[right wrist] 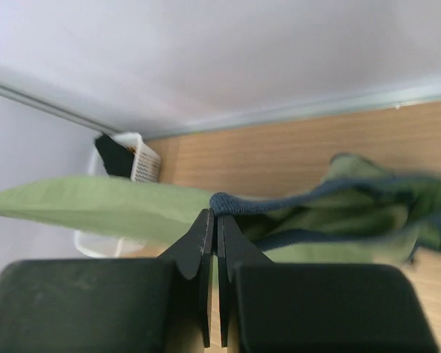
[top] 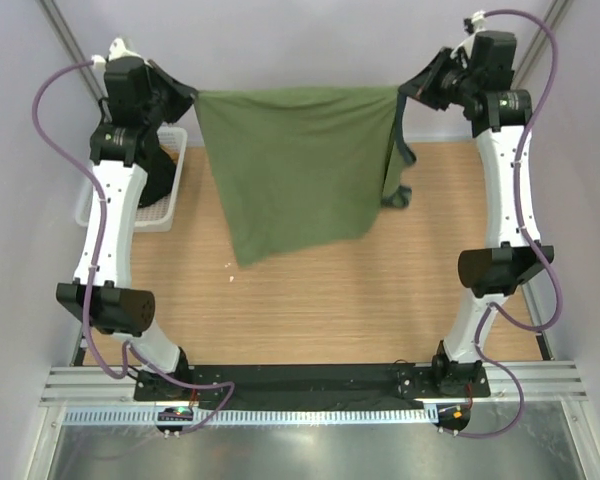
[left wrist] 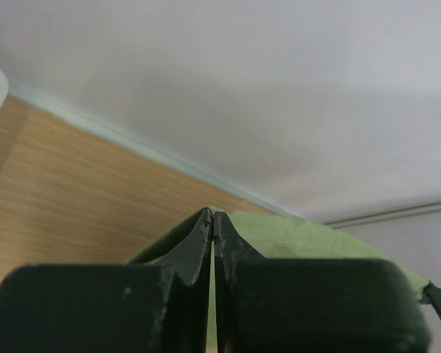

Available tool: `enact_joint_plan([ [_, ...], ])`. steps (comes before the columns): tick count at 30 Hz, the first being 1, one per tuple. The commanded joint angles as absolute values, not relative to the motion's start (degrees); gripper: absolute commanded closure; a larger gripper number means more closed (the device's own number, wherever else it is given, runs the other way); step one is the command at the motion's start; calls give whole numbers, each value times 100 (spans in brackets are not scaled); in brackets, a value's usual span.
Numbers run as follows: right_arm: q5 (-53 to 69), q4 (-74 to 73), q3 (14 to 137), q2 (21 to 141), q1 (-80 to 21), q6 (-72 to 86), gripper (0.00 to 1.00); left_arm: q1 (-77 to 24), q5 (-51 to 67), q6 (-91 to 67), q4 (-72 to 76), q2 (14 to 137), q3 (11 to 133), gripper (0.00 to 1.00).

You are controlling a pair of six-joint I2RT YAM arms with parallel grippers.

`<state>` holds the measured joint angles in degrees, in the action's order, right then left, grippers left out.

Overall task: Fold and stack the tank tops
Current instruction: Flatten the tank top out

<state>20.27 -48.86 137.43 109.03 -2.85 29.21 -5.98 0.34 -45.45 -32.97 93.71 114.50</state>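
Observation:
The olive green tank top (top: pixel 300 170) hangs stretched in the air between my two grippers over the far part of the table, its lower edge near the wood. My left gripper (top: pixel 193 97) is shut on its left upper corner; the wrist view shows the jaws (left wrist: pixel 213 217) pinched on green cloth (left wrist: pixel 316 239). My right gripper (top: pixel 401 92) is shut on the right upper corner, jaws (right wrist: pixel 214 217) pinched at the navy trim (right wrist: pixel 294 202), with bunched cloth hanging beside it. The black tank top (top: pixel 160 185) lies in the basket; it also shows in the right wrist view (right wrist: pixel 114 154).
A white mesh basket (top: pixel 170 215) stands at the far left of the wooden table (top: pixel 330 310), partly under my left arm; it also shows in the right wrist view (right wrist: pixel 143 165). Grey walls close in the back and sides. A small white speck (top: pixel 229 263) lies on the wood.

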Motion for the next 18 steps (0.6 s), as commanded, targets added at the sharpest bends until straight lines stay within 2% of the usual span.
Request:
enact_joint_plan([
  [1, 2820, -4106, 14529, 10495, 217, 3566, 99, -492, 202, -4439, -3163, 9210, 12856, 100],
  [3, 2918, -3684, 14003, 10293, 281, 3586, 99, -475, 298, -4386, -3217, 9237, 12955, 100],
  [6, 2979, -3279, 12844, 9862, 281, 3463, 99, -483, 422, -4447, -2691, 8808, 12132, 100],
  [7, 3093, -3165, 12484, 9740, 290, 3463, 99, -483, 448, -4482, -2507, 8511, 11294, 100],
  [9, 3164, -2814, 11316, 9344, 281, 3471, 99, -492, 632, -4605, -1953, 8167, 10437, 100],
  [10, 3234, -2604, 10833, 9160, 281, 3515, 99, -483, 668, -4649, -1821, 7826, 9536, 100],
  [11, 3269, -2201, 9906, 8767, 281, 3594, 99, -483, 659, -4684, -1628, 7648, 9127, 100],
  [13, 3252, -1952, 9048, 8369, 255, 3630, 99, -492, 616, -4798, -1442, 7244, 8213, 100],
  [14, 3226, -1812, 8243, 8132, 237, 3630, 99, -483, 572, -4816, -1293, 6885, 7391, 100],
  [18, 2927, -1942, 6463, 6869, 185, 3516, 99, -483, 509, -4913, -1257, 5899, 5821, 100],
])
